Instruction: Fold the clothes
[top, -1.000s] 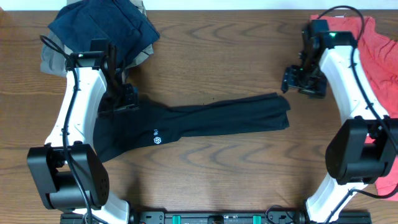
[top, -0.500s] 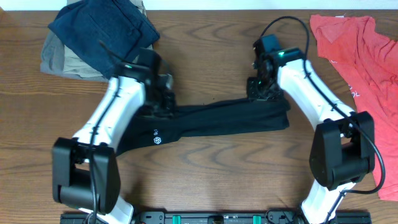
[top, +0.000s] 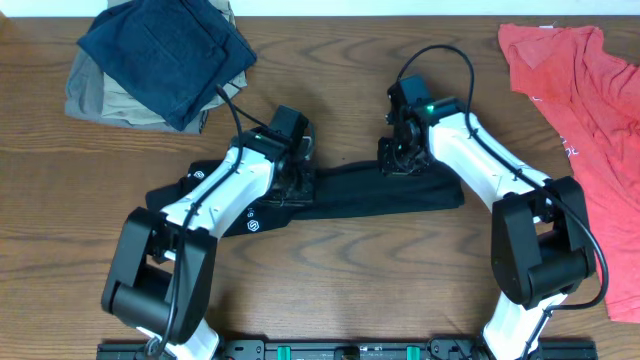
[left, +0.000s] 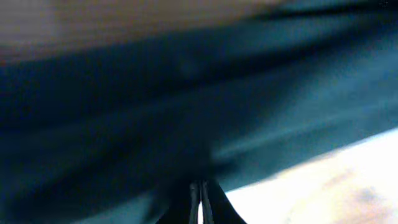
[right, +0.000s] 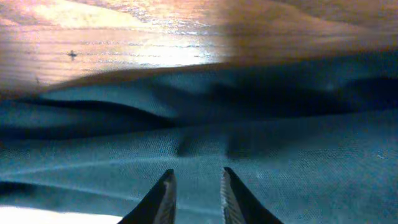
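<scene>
Black garment (top: 400, 195) lies flat across middle of table (top: 340, 90), lengthwise left to right, white logo (top: 253, 224) toward left end. Thin, limp, light cloth; likely sags and slides on wood, so pinch far hem at two spaced spots. Left gripper (top: 296, 178) clamped tight, seemingly on hem fold. Right gripper (top: 398, 161) jaws narrowly apart over fabric, nothing pinched. Versus second ago: both arms now inboard on far hem, right one no longer off cloth

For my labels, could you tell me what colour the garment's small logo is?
The logo is white, on the black garment; clearest overhead.
</scene>
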